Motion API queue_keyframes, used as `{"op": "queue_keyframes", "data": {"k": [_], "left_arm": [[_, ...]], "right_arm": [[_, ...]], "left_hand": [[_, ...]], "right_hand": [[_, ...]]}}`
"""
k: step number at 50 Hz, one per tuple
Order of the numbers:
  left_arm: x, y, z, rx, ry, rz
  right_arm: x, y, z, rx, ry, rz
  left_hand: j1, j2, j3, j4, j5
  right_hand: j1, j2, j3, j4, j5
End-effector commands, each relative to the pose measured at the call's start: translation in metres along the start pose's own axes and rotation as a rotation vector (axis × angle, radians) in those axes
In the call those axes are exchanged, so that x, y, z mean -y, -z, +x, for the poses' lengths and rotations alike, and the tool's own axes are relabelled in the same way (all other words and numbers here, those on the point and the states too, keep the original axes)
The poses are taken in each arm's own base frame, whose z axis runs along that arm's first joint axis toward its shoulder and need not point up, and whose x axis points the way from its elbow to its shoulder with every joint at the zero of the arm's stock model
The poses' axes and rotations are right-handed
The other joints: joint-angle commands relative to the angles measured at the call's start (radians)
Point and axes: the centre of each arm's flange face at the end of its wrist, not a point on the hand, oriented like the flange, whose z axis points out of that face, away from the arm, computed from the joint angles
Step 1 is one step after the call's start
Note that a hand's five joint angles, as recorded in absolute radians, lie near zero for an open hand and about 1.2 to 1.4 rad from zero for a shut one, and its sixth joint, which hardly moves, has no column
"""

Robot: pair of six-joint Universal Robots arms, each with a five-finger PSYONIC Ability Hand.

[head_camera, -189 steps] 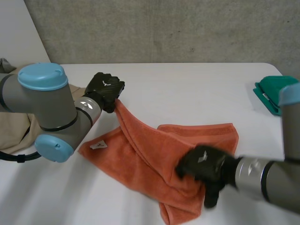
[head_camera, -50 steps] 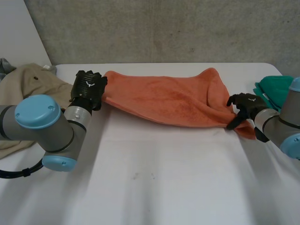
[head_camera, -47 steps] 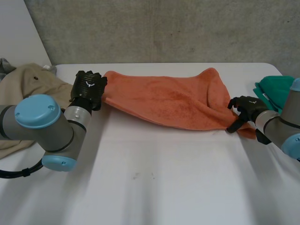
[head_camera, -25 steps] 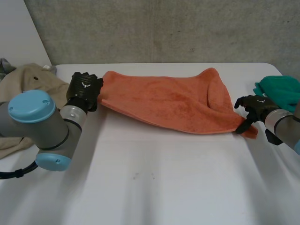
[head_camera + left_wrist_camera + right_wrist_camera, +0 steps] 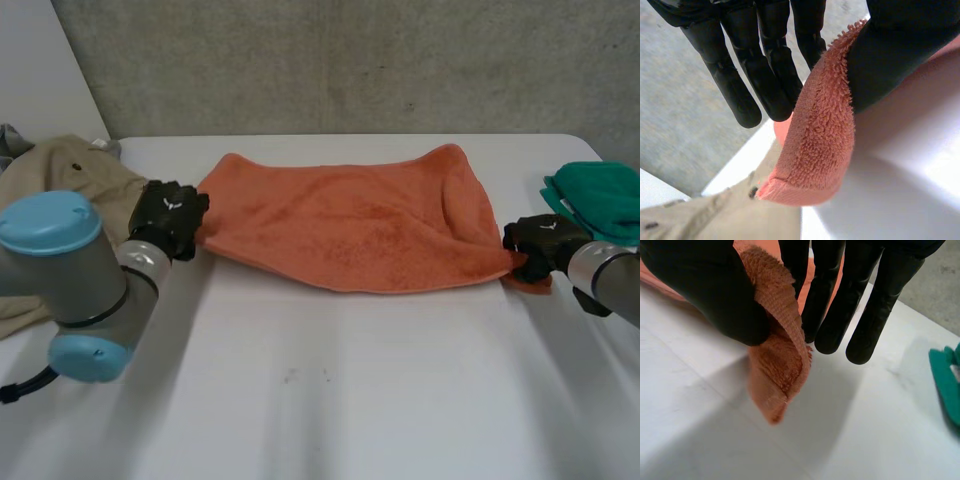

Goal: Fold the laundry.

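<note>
The left hand is pinching one end corner of the orange towel between its thumb and straight fingers, and the right hand is pinching the opposite end the same way. Between them the towel is lying spread across the white table. A beige garment is sitting beside the left arm, and a green cloth is lying near the right hand.

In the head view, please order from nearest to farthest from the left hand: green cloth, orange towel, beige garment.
1. Orange towel: its corner is pinched in the left hand.
2. Beige garment: close beside that hand, on its left.
3. Green cloth: far across, at the right end.
</note>
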Motion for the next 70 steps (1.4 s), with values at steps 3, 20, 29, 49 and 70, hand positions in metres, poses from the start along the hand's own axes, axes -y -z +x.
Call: {"op": "queue_keyframes", "data": {"k": [3, 20, 29, 49, 70], "left_arm": [[-0.009, 0.077, 0.004, -0.142, -0.171, -0.229], [-0.015, 0.109, 0.012, -0.257, -0.381, -0.309], [0.01, -0.006, -0.006, 0.066, -0.421, 0.002], [0.148, -0.073, -0.085, 0.528, -0.289, 0.625], [-0.027, -0.006, 0.023, 0.075, -0.3, 0.11]], "right_arm": [[0.01, 0.082, 0.003, 0.075, 0.35, -0.224], [-0.011, 0.11, 0.002, -0.007, 0.642, -0.374], [0.046, 0.033, 0.009, -0.25, 0.765, -0.117], [0.219, 0.022, 0.043, -0.809, 0.811, 0.762], [0.032, 0.0, -0.023, -0.251, 0.585, 0.117]], "left_hand": [[0.267, 0.198, 0.202, 0.195, 0.249], [0.267, 0.198, 0.202, 0.195, 0.249], [0.267, 0.198, 0.202, 0.195, 0.249], [0.267, 0.198, 0.202, 0.195, 0.249], [0.267, 0.198, 0.202, 0.195, 0.249]], "right_hand": [[0.416, 0.22, 0.214, 0.209, 0.233], [0.416, 0.22, 0.214, 0.209, 0.233], [0.416, 0.22, 0.214, 0.209, 0.233], [0.416, 0.22, 0.214, 0.209, 0.233], [0.416, 0.22, 0.214, 0.209, 0.233]]}}
